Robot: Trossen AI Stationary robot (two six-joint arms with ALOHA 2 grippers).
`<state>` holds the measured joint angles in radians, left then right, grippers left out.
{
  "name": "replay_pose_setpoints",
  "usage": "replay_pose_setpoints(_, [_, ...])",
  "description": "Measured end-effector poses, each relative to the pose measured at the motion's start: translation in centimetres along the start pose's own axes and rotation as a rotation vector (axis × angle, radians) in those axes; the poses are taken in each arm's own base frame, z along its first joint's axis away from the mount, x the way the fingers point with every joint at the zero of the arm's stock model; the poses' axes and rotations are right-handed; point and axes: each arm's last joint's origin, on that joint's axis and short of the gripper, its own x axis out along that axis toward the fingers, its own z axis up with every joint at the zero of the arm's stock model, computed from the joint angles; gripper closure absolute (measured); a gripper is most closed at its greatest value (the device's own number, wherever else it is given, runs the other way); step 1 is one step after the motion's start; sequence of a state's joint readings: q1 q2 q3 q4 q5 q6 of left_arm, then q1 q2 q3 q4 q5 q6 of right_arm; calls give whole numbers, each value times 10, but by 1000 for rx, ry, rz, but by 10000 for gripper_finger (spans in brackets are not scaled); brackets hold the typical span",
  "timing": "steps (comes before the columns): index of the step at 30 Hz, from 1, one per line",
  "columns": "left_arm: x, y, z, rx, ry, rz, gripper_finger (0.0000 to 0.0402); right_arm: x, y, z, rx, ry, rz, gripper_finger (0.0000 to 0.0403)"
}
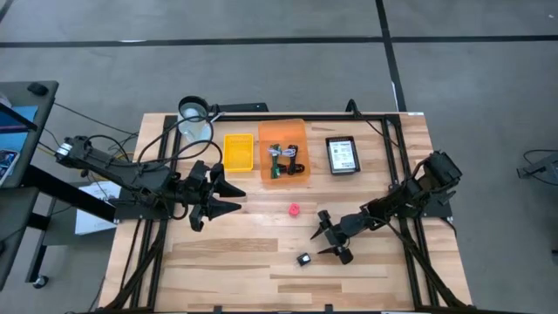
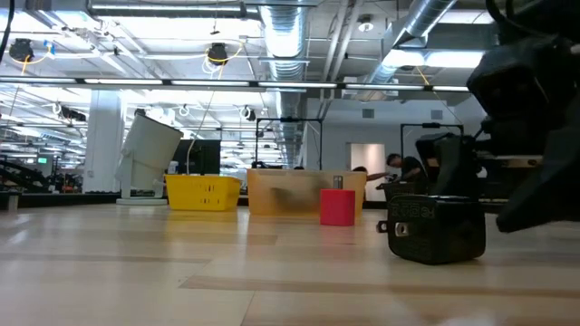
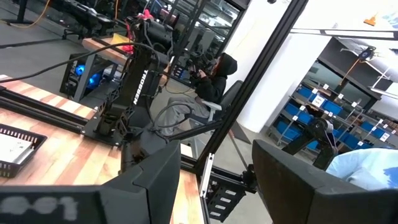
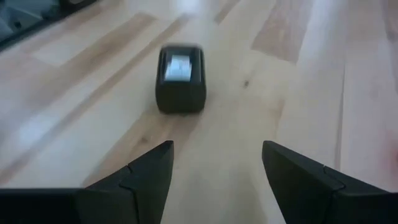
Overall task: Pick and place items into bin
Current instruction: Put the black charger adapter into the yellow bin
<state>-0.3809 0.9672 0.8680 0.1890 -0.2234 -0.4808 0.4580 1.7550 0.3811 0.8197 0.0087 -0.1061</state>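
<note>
— While the right gripper (image 1: 334, 237) hangs low over the table's near right part, which way does the thing it wants lie?

— Straight ahead of the fingers and toward the near edge. The small black block (image 1: 303, 259) sits on the bare wood just beyond the fingertips, not yet between them; in the right wrist view it (image 4: 180, 78) lies ahead of the gap, a little off to one side. Its longer side runs roughly along the line of reach, so I judge a short advance with a small sideways correction would bring the jaws around it.

— And the fingers?

— Spread wide, holding nothing. The left gripper (image 1: 218, 198) is the same, parted and empty, waiting near the table's left middle.

— Which arm is nearer?

— The right, clearly. The left is well apart from the block.

— Count for me.

— One black block and one red-pink piece (image 1: 295, 209), both loose on the boards, the piece near the table's centre. Three containers stand along the far edge: one orange bin (image 1: 298, 131) with black and green cables (image 1: 283, 161) already in it, one yellow basket (image 1: 238, 150) just beside it to the left, and one black tray (image 1: 342, 172) holding a white card (image 1: 342, 154) to the right. One white cup-like object (image 1: 194, 118) stands near the far left corner.
</note>
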Motion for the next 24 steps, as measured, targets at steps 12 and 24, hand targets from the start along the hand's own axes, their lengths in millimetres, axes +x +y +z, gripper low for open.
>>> replay_pose_setpoints(12, [0, 0, 0, -1, 3, -5, 212, 11, -1, 12, -9, 73, 16, 142])
replay_pose_setpoints(24, [0, 0, 0, -2, 4, -9, 212, 11, 4, 10, -17, 96, 60, 142])
